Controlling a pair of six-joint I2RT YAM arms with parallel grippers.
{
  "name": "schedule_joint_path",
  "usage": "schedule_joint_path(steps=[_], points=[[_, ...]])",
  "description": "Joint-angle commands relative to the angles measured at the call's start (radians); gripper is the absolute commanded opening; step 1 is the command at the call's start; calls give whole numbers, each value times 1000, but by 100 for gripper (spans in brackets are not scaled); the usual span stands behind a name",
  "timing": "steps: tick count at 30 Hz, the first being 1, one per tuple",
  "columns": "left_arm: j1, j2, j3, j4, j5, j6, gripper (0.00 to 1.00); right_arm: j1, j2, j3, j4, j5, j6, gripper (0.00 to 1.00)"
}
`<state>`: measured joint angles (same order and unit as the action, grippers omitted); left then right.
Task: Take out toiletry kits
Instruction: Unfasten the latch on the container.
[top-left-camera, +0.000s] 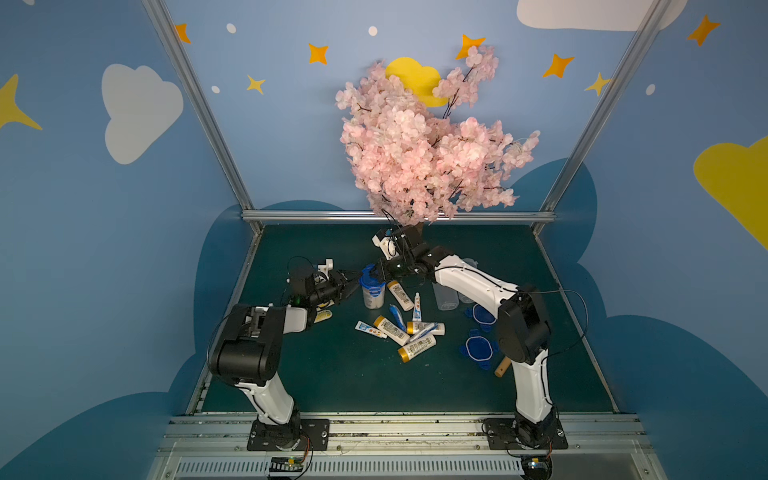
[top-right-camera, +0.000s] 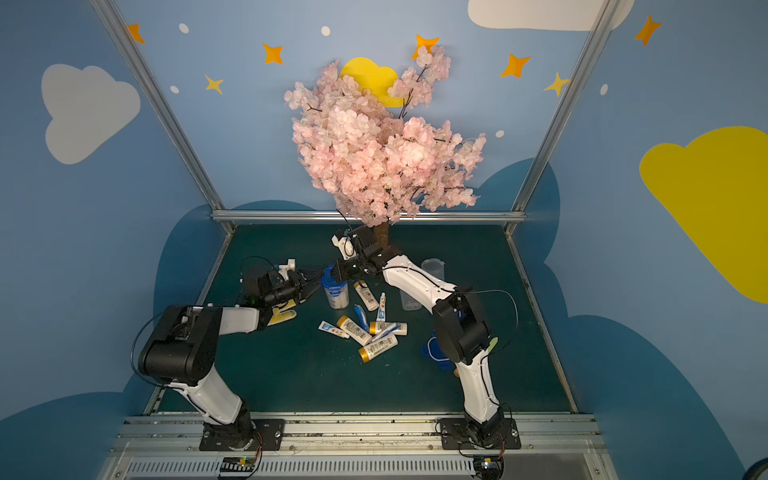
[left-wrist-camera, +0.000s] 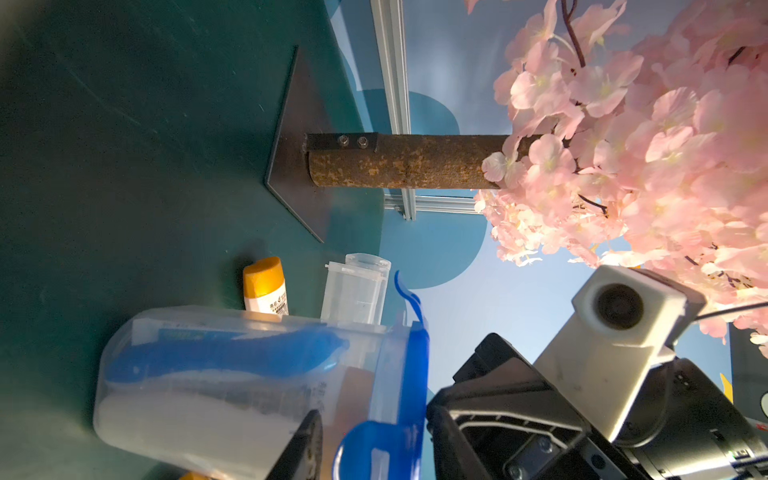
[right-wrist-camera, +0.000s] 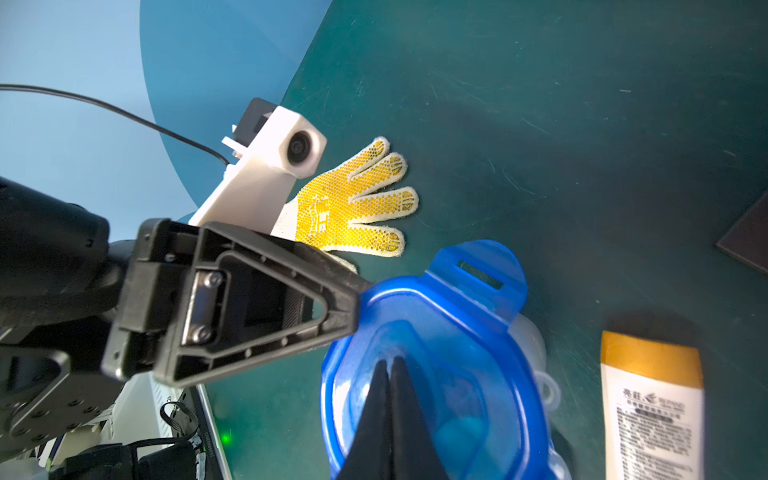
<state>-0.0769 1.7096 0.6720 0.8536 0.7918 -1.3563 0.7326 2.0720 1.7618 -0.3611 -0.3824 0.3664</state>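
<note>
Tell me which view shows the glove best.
Right wrist: the glove lies spread out, dotted palm and four fingers plain, only the cuff hidden behind a camera mount. In both top views just a yellow scrap peeks from under the left arm. The left wrist view misses it.

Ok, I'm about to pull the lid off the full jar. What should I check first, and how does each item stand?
1. The jar stands upright on the table: ok.
2. The lid sits on the jar, with the clip flaps in view flared outward: ok.
3. The right pincer is shut, tips over the lid's middle: ok. Whether it touches the lid: cannot tell.
4. The left pincer grips the jar's side firmly: cannot tell.
5. Kit pieces are inside; a blue wrapped piece shows through the wall: ok.
6. Room beside the jar: not ok, a bottle lies close by.
</note>
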Motion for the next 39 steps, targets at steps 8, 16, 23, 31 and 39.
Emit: schedule_joint_path(steps=[8,16,23,31,39], points=[[-8,-68,-21,-30,27,-15,30,-4,93,-27,-185,64,-13,0],[8,-83,-40,-33,18,-13,22,-4,104,-30,-201,69,-21,0],[22,-144,-56,-99,3,38,20,-4,110,-44,-200,67,-23,0],[23,-249,-28,-379,-42,199,17,-4,115,-50,-197,63,-23,0],[23,-322,-30,-532,-81,295,7,2,101,-63,-185,42,-15,0]])
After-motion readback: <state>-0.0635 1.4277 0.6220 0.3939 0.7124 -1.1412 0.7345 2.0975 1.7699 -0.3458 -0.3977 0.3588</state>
